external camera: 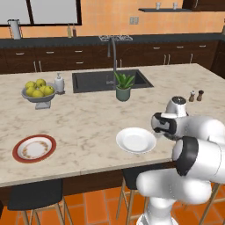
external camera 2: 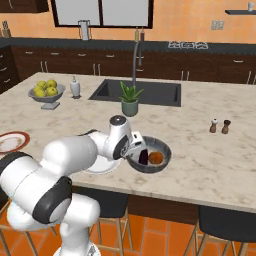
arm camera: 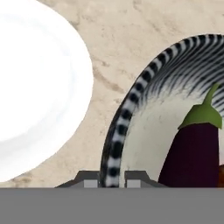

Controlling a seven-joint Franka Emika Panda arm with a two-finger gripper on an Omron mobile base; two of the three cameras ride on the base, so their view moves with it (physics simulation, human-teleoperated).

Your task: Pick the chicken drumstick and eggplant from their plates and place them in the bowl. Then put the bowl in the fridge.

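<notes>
Two foods are already seen inside the bowl (external camera 2: pixel 149 158): the eggplant (external camera 2: pixel 143 156) and the chicken drumstick (external camera 2: pixel 156 157) lie side by side in it. The bowl sits on the marble counter (external camera 2: pixel 210 155), close to the front edge. The white plate (external camera: pixel 136 140) is left bare, just beside the bowl. The red-rimmed plate (external camera: pixel 34 148) is also bare, well apart at the far left of the counter. So the first part of the job looks done.

The gripper (arm camera: pixel 111 178) is brought down onto the near rim of the bowl. In the hand view, the striped rim is seen between the two finger tips (arm camera: pixel 90 179). The jaws are pulled in narrow and are clamped on that rim. The eggplant is seen close by in that view, with its green cap pointing up.

What is left is judged to be the second part. The bowl is not yet lifted off the counter. It must be carried to the fridge and set inside. The bowl is held by one edge only, so it may tip, and the foods may roll out.
</notes>
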